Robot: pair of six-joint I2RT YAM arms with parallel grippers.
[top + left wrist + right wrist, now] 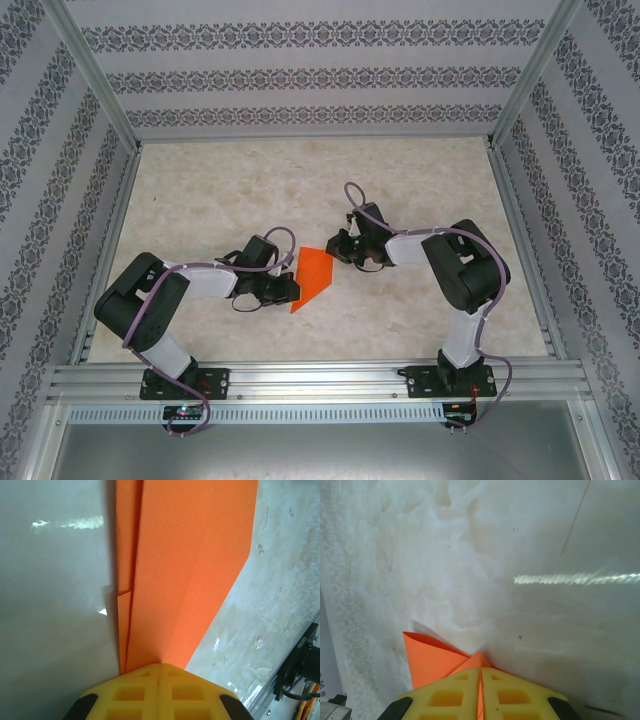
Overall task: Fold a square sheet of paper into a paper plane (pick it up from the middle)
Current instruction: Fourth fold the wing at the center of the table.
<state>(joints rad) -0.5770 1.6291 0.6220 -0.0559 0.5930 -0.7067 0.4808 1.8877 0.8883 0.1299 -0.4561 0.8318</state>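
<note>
We had the part-folded orange paper at both ends, the left gripper pinching it tight and the right gripper part open around it, sheet ahead of the jaws. Mid-fold, we judged; next, a careful crease.

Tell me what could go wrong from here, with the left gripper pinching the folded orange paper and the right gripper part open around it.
The left gripper pinches the orange paper at one end and the right gripper is part open around the other; pulling apart could tear it or spring the creases.
In the left wrist view the folded layers sit slightly offset, so pressing now might set a crooked crease.
If the left one lets go, the thin paper may sag or twist.
</note>
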